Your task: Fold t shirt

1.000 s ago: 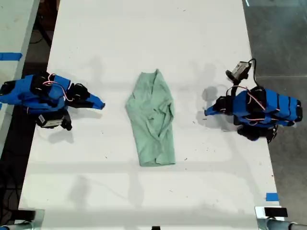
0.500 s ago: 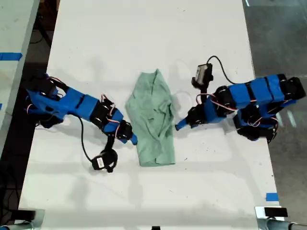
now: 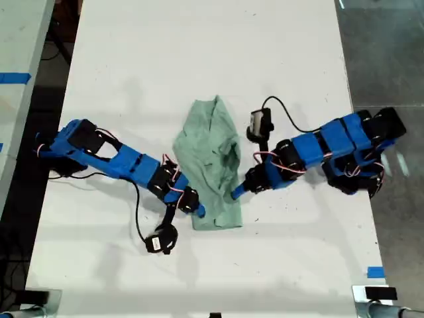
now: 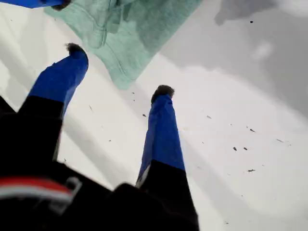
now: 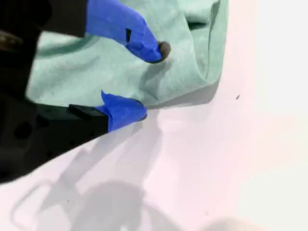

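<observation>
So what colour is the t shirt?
Pale mint green t shirt, clearest in the exterior view.

The t shirt [image 4: 126, 36] runs off the first wrist view's edge; whether either tool touches it is unclear.

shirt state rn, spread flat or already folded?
Partly folded. The t shirt lies on the table as a narrow, wrinkled strip with layers doubled over each other; no sleeves are spread out. It is not yet a compact fold.
</observation>
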Action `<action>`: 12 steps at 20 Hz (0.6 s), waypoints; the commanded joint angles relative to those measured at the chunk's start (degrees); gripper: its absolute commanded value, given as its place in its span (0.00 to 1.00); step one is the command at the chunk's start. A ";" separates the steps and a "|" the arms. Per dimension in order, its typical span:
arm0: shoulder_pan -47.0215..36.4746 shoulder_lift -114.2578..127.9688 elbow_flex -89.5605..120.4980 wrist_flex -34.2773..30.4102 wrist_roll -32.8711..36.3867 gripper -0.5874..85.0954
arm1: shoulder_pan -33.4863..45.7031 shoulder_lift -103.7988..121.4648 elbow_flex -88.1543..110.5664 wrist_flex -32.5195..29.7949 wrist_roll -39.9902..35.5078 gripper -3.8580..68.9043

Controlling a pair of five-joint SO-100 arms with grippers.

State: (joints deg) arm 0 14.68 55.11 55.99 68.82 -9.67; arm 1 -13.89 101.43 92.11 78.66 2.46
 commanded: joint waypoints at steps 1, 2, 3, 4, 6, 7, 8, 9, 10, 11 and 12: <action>1.32 -2.64 -4.57 -2.90 0.18 0.18 | -1.49 -0.97 -5.45 0.26 0.35 0.44; 1.67 -4.13 -4.66 -3.96 1.14 0.11 | -2.02 -1.76 -6.68 0.53 0.35 0.44; 1.93 -4.92 -4.57 -3.25 -1.49 0.01 | -2.64 -2.81 -7.91 0.70 0.35 0.44; 2.20 -5.01 -4.66 -3.69 -1.58 0.01 | -3.16 -3.96 -9.14 0.70 0.62 0.44; 2.20 -3.87 -4.75 -3.52 -1.49 0.01 | -4.13 -7.29 -11.78 0.79 1.05 0.44; 2.11 -3.25 -4.75 -3.16 -1.32 0.01 | -4.57 -8.96 -12.74 0.79 1.41 0.44; 1.93 -2.99 -4.75 -2.90 -1.05 0.01 | -5.19 -10.20 -13.10 0.79 2.29 0.43; 1.93 -2.81 -4.75 -2.64 -0.97 0.01 | -5.89 -11.25 -13.10 0.35 2.99 0.41; 1.93 -2.81 -4.75 -2.55 -0.88 0.01 | -6.59 -12.48 -13.10 -0.09 3.69 0.41; 1.93 -2.81 -4.75 -2.46 -0.88 0.01 | -7.03 -13.80 -13.10 -0.26 4.39 0.41; 1.93 -2.72 -4.75 -2.46 -0.79 0.01 | -7.29 -14.85 -12.74 -0.53 4.83 0.41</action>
State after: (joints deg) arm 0 15.64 50.27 52.21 65.65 -10.55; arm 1 -20.13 86.84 82.71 78.93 5.89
